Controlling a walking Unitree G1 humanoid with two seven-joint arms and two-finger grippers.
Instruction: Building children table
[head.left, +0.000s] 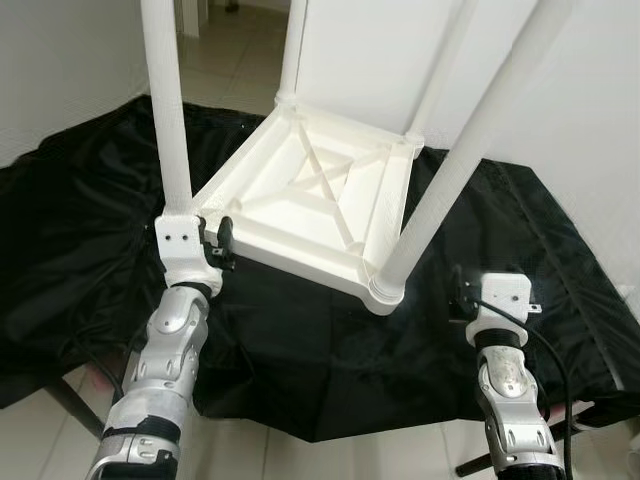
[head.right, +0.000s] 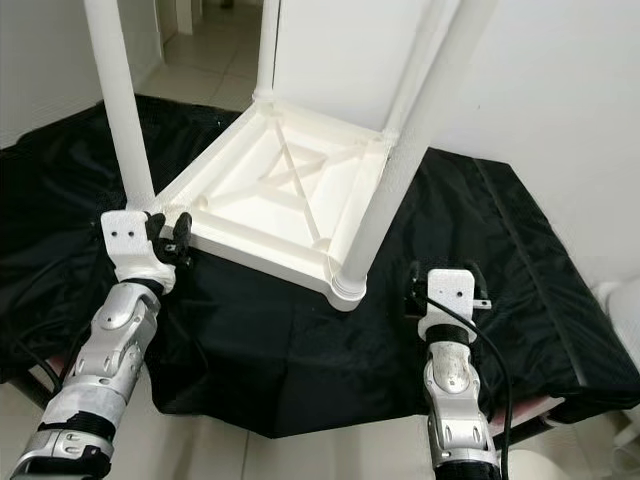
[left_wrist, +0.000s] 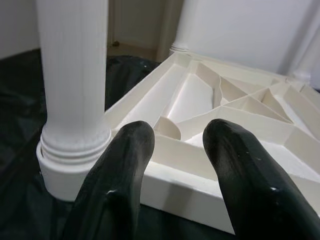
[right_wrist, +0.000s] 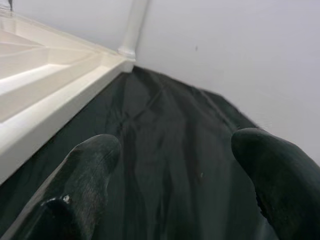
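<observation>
A white children's table lies upside down on a black cloth, its ribbed underside facing up and its legs pointing upward. My left gripper sits at the near left corner, right beside the near left leg. In the left wrist view its fingers stand open just short of the table's rim. My right gripper hovers open over the cloth, to the right of the near right leg. The right wrist view has its fingers wide apart, with the table's side next to them.
The cloth covers a low platform and hangs over its front edge. A white wall rises close behind and to the right. Tiled floor lies below my arms, and a doorway opens at the far left.
</observation>
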